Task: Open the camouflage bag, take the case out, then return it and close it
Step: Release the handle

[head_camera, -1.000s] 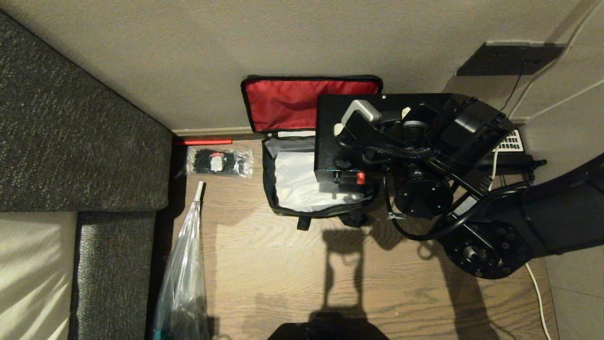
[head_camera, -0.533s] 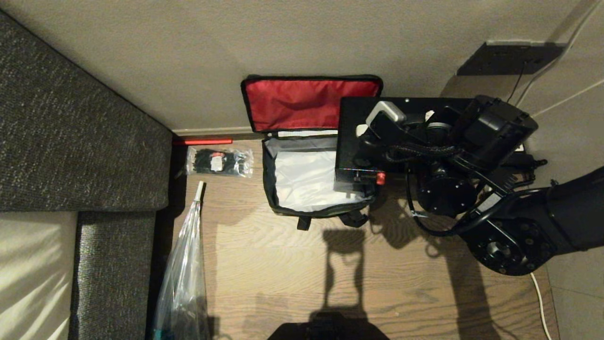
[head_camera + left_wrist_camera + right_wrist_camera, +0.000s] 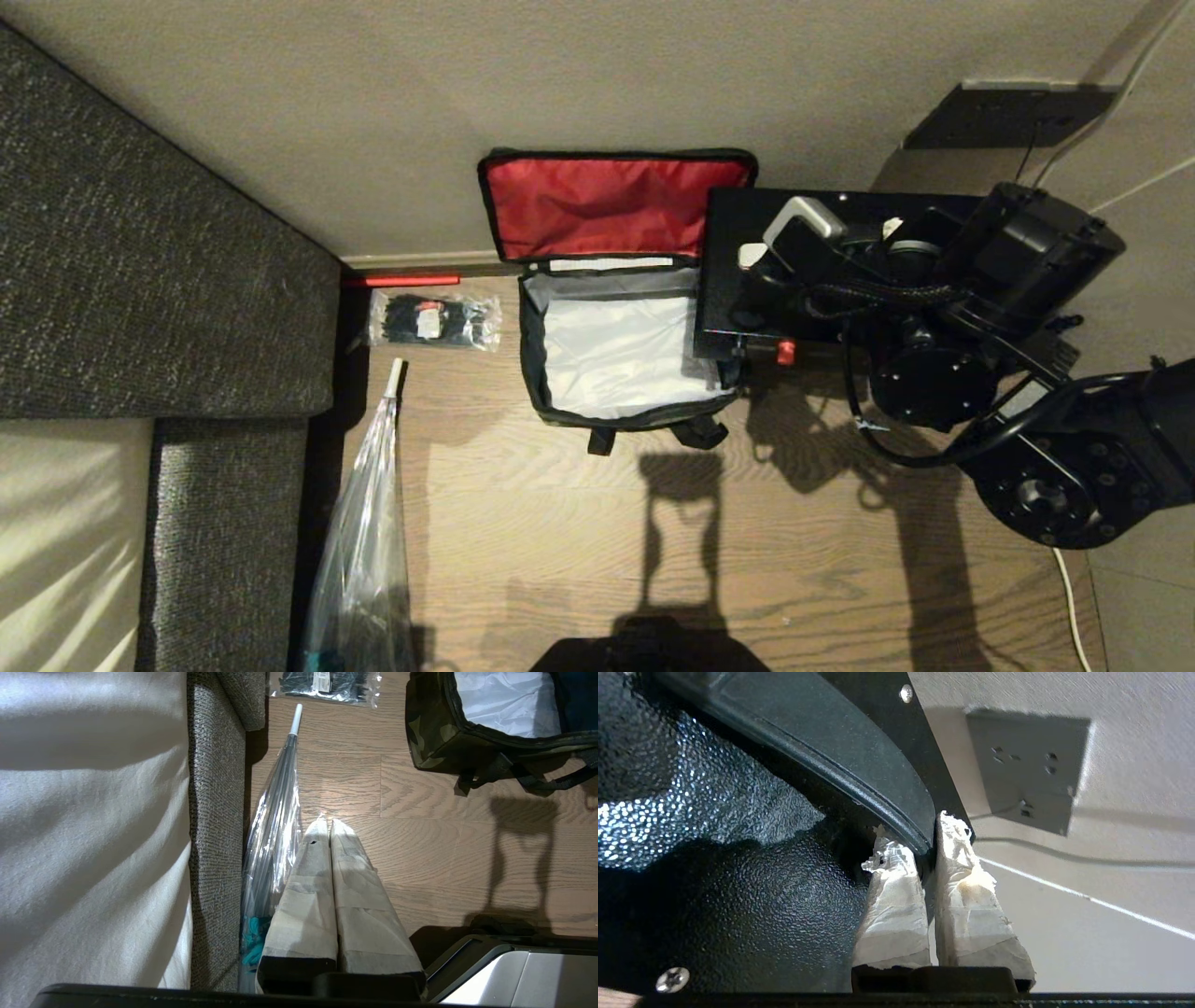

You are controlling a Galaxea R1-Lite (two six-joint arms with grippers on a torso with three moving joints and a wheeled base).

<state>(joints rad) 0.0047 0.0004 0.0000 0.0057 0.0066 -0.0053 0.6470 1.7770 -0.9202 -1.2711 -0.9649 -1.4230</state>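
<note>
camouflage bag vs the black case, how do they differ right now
The camouflage bag is soft fabric, while the case is a rigid flat black box. The camouflage bag sits on the wooden floor; the case is held up by its handle in the shut right gripper, overlapping the bag's right end. The bag lies open, red lid flap back; the case appears closed. Both show red.
</note>
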